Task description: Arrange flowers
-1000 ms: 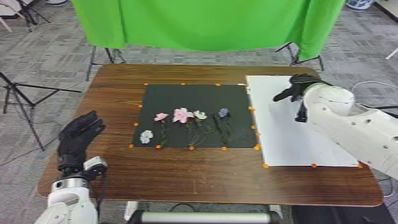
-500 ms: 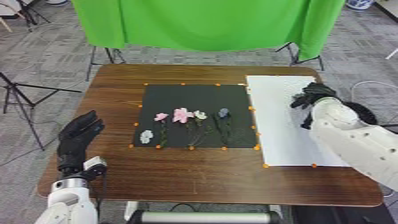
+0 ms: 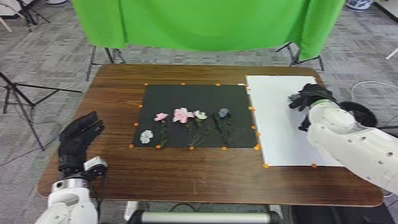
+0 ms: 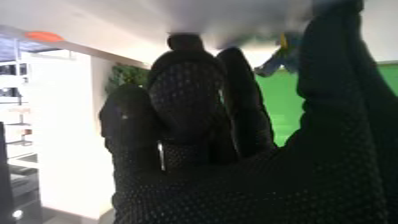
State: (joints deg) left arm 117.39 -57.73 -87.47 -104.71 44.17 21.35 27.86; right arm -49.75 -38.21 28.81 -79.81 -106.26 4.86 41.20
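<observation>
The black sheet (image 3: 178, 94) on the table holds a large pink flower (image 3: 182, 115), a small pink one (image 3: 161, 117), a pale one (image 3: 201, 115), a blue one (image 3: 224, 113) and a white blossom (image 3: 147, 136). Over the right part of the white sheet (image 3: 275, 120) is my right hand (image 3: 314, 95). In the right wrist view this hand (image 4: 204, 185) has relaxed, slightly bent fingers, the thumb standing apart. A bluish flower (image 4: 282, 59) shows between them; whether it touches the hand, I cannot tell. Open, my left hand (image 3: 78, 134) stays by the table's left edge.
Orange markers (image 3: 266, 165) line the sheets' edges on the brown table (image 3: 204, 175). A green cloth (image 3: 209, 25) hangs behind the far edge. A tripod (image 3: 18, 90) stands on the floor at the left.
My right hand has moved to the right and a little nearer over the white sheet, and its fingers look more drawn in. The left hand and the flowers on the black sheet have not moved.
</observation>
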